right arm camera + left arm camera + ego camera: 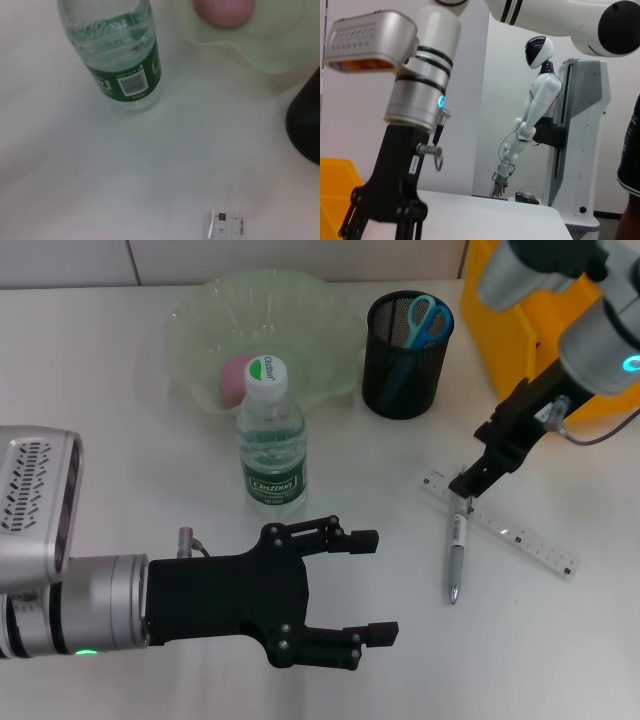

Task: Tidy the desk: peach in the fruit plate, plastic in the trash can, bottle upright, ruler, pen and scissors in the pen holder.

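Note:
The pink peach (234,377) lies in the pale green fruit plate (300,315). The water bottle (272,435) stands upright in front of the plate. The black mesh pen holder (405,360) holds the blue-handled scissors (428,320). The clear ruler (500,523) and the pen (457,555) lie flat on the table at the right. My right gripper (466,486) is low over the pen's top end and the ruler's far end. My left gripper (376,585) is open and empty in front of the bottle. The right wrist view shows the bottle (120,50), peach (225,10) and ruler end (225,226).
A yellow bin (520,335) stands at the back right behind my right arm, next to the pen holder. In the left wrist view my right arm (405,150) rises over the table (485,220), with a white humanoid robot (535,115) far behind.

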`<state>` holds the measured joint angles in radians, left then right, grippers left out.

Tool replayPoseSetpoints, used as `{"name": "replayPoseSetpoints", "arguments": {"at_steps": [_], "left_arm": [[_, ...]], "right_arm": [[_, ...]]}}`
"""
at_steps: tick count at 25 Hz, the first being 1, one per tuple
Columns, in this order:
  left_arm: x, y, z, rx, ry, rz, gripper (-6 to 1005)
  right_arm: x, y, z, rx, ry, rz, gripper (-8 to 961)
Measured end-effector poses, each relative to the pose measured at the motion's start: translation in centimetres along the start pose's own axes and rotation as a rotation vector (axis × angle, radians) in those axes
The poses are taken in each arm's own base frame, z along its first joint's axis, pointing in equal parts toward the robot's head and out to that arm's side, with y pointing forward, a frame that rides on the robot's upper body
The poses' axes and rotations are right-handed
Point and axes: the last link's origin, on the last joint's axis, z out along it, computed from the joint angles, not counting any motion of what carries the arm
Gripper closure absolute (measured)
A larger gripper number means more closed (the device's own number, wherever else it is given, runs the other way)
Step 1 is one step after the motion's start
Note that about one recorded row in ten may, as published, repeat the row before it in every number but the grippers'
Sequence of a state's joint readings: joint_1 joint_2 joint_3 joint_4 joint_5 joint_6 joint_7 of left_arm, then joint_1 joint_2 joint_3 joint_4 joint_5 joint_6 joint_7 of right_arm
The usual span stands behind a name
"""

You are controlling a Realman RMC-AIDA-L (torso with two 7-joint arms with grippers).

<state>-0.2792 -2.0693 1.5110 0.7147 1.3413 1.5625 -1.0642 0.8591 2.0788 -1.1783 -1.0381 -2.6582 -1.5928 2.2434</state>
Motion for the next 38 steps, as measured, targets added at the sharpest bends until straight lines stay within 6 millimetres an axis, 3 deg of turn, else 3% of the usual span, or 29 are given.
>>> {"name": "replayPoseSetpoints", "arguments": {"at_steps": [8,38], "left_arm": [[-0.1,0.0,0.0,-0.002,-0.001,-0.009,157],[0.0,0.0,0.3,-0.016,-0.005,-0.001,157]], "right_arm": [[-0.2,-0.7,2.5,0.004,-0.027,0.118,168],[-0.4,-0.6,5.1,-0.011,-0.046,0.178,234]]}}
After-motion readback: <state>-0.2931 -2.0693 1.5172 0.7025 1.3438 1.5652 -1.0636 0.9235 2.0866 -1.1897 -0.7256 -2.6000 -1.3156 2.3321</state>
